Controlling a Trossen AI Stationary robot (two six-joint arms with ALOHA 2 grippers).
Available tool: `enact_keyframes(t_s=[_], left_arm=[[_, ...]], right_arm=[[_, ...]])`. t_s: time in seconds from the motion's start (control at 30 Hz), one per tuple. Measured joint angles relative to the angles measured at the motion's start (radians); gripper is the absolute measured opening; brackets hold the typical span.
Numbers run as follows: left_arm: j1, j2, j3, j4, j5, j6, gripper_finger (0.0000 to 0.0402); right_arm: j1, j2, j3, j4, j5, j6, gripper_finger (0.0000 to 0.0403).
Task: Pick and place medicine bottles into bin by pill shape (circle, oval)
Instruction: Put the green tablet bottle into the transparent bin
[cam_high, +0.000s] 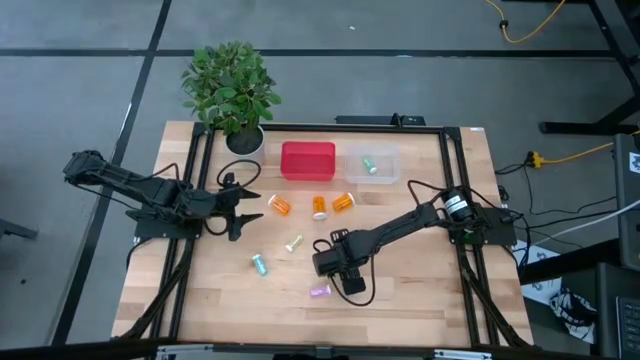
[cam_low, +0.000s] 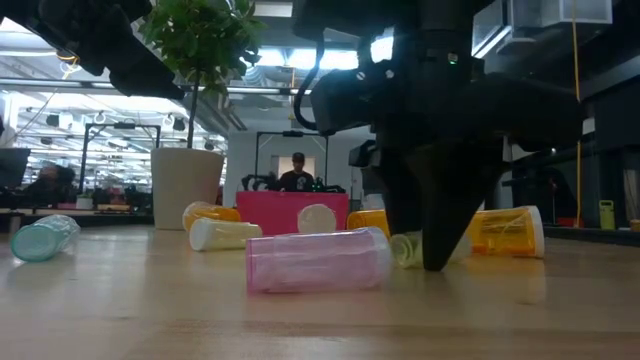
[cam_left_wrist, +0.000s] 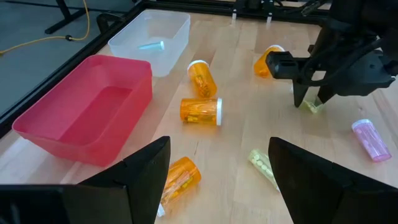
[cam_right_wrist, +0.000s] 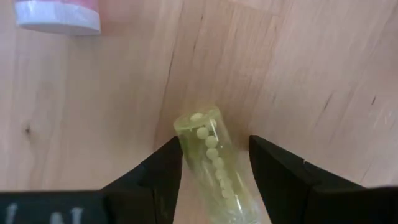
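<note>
Wooden table (cam_high: 420, 290): purple bottle (cam_high: 320, 291) lies beside right gripper (cam_high: 330, 264).

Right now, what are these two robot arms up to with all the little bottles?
They sort pill bottles into bins. The right pincer is down at the table, its fingers on either side of a pale yellow bottle of round pills, not clearly gripping it. The left pincer waits open near the red bin. One teal bottle lies in the clear bin.
</note>
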Motion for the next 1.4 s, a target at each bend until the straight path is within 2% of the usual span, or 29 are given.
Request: enact_keyframes(t_s=[0.2,0.3,0.43,0.67,0.9,1.23,1.4], left_arm=[[0.0,0.0,0.0,0.0,0.0,0.0,0.0265],[0.0,0.0,0.0,0.0,0.0,0.0,0.0265],[0.0,0.0,0.001,0.0,0.0,0.0,0.0265],[0.0,0.0,0.001,0.0,0.0,0.005,0.0265],[0.0,0.0,0.001,-0.002,0.0,0.007,0.0265],[0.0,0.0,0.001,-0.002,0.0,0.007,0.0265],[0.0,0.0,0.001,-0.002,0.0,0.007,0.0265]], right_arm=[[-0.005,-0.002,0.003,-0.013,0.002,0.002,0.0113],[-0.005,0.004,0.03,-0.087,0.034,0.002,0.009],[-0.007,0.005,0.121,-0.26,0.203,0.011,0.009],[-0.039,-0.006,0.256,-0.598,0.521,0.13,0.01],[-0.156,-0.088,0.258,-0.697,0.653,0.209,0.01],[-0.345,-0.225,0.243,-0.663,0.688,0.207,0.0101],[-0.442,-0.315,0.143,-0.522,0.623,0.143,0.0101]])
